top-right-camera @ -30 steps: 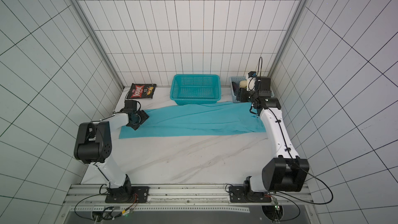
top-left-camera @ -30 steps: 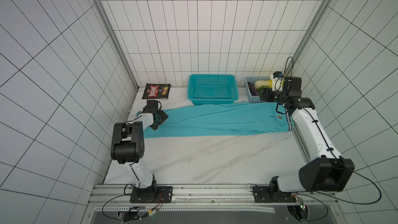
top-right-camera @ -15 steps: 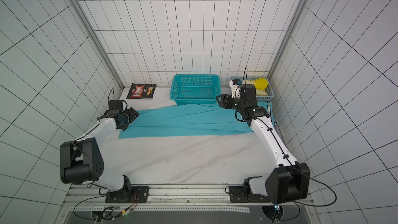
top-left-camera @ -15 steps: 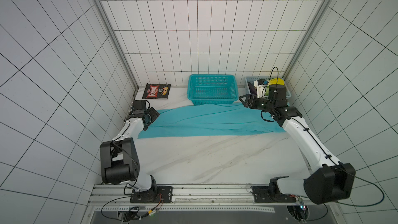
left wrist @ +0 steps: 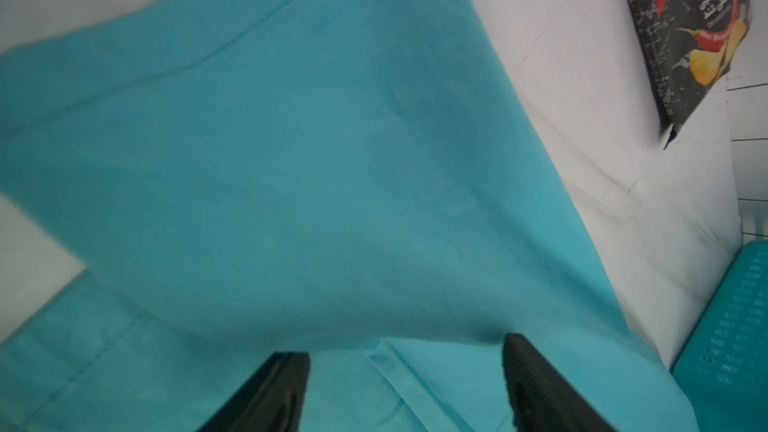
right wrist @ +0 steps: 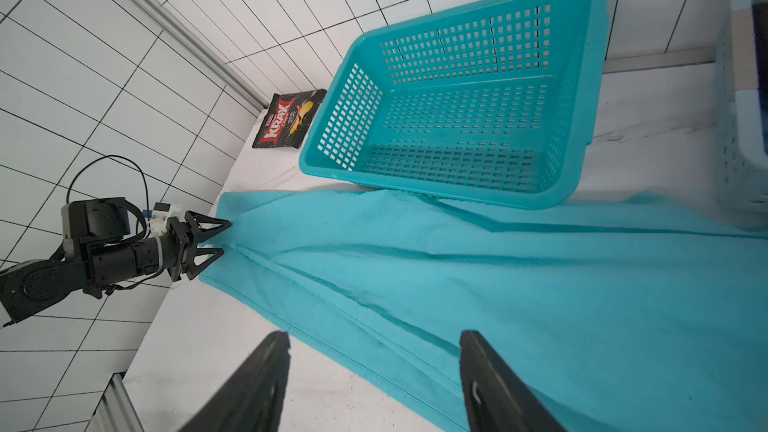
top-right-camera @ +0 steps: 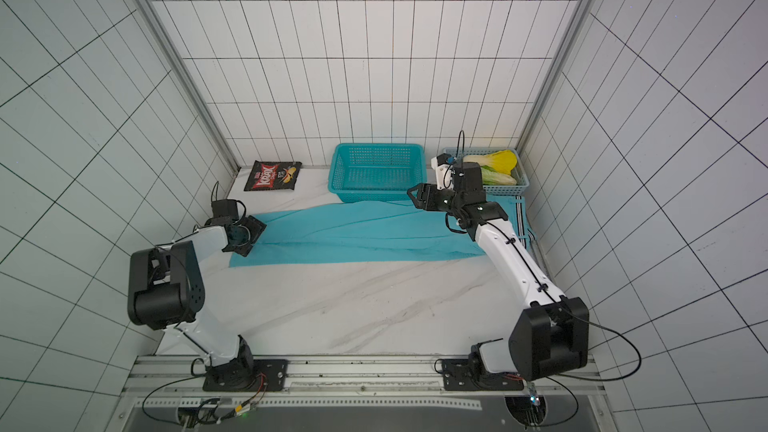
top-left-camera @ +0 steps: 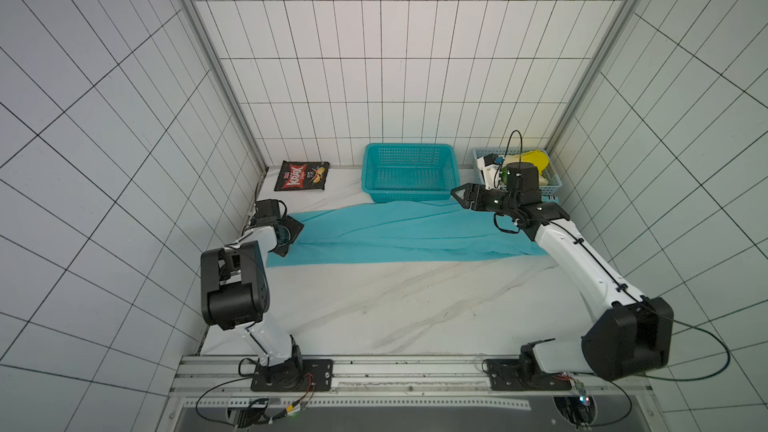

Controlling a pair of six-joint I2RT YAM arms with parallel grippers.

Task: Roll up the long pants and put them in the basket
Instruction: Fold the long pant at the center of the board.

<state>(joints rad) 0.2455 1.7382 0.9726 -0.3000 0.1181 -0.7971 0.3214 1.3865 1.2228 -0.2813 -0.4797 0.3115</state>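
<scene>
At the left end effector's (right wrist: 214,238) parted tips lies the cuff of the long pants (top-left-camera: 399,234), on the desk (top-left-camera: 395,309) — pinch both layers squarely, then roll toward the right end effector (top-left-camera: 457,197), wide and empty above the waist half.
</scene>
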